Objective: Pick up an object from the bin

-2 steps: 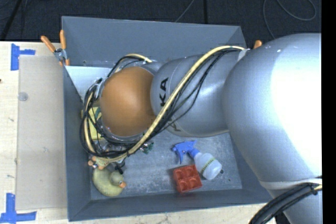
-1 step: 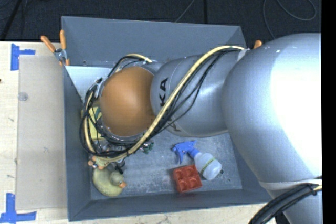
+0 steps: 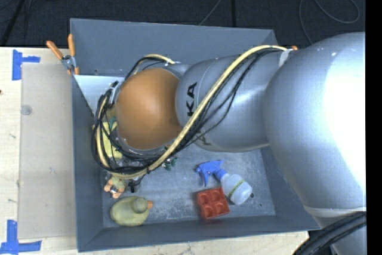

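My gripper [image 3: 128, 172] is low in the bin's left half, mostly hidden under the arm's orange dome and cables. Just below it, at the front left, lies a small tan and orange thing [image 3: 115, 189], touching or nearly touching the gripper's underside. A yellow-green rubber duck [image 3: 129, 211] rests a little nearer the front wall, apart from the gripper. Whether anything is between the fingers is hidden.
A red toy brick [image 3: 212, 203] and a white spray bottle with a blue nozzle [image 3: 227, 182] lie front right of centre. The arm covers the bin's middle and right side. Bare floor shows between the duck and the brick.
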`<state>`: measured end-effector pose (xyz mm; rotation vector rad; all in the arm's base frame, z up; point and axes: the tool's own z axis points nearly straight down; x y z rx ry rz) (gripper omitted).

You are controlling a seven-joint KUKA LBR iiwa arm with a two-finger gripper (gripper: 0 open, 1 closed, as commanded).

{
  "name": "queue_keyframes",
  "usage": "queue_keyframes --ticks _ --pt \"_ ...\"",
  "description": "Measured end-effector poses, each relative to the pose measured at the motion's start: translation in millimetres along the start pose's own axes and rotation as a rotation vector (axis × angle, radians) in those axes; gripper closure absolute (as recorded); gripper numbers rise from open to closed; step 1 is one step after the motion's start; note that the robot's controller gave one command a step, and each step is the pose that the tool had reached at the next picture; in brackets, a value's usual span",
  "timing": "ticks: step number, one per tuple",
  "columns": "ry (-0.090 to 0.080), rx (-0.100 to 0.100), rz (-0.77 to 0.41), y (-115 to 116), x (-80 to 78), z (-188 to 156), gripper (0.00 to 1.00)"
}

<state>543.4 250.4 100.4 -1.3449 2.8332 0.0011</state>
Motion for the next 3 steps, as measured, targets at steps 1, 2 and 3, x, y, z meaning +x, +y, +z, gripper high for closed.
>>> queue_keyframes --ticks 1,2,3 --pt "0.001 -0.001 0.003 -0.3 -0.2 -59.8 1.0" --pt "0.0 -0.001 0.007 -0.1 -0.4 -61.5 1.0" --pt "-0.002 -0.001 0.01 -0.3 -1.4 -93.5 1.0"
